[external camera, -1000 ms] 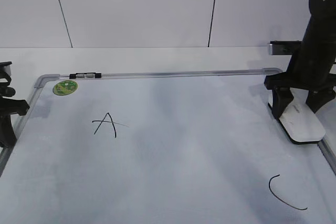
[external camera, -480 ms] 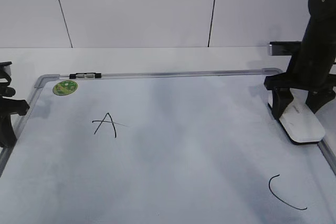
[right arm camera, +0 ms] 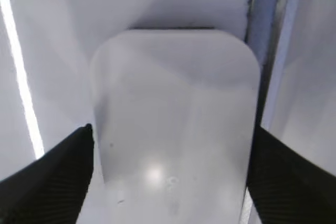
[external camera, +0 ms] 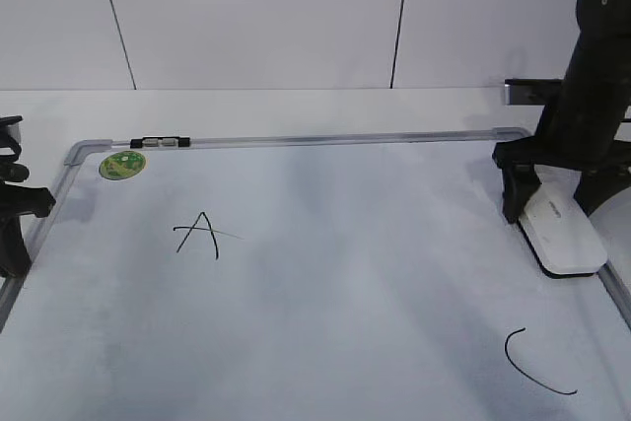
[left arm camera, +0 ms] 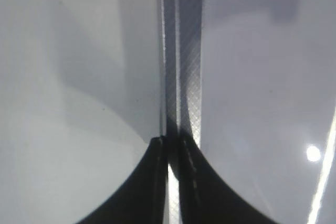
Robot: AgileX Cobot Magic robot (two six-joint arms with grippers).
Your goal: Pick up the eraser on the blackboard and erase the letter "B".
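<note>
Eraser (external camera: 562, 233): white rounded-rectangle block, dark underside showing along its edge, small grey lettering on top. Lies flat on the board (external camera: 345, 293) at the right edge, just inside the frame. Right gripper (external camera: 557, 194) straddles its far end, fingers (right arm camera: 50, 177) spread wide, one per side, not clamping. Left gripper (left arm camera: 172, 150) pinched together on nothing, over the board's left frame. A (external camera: 202, 234) and C (external camera: 532, 362) legible.
</note>
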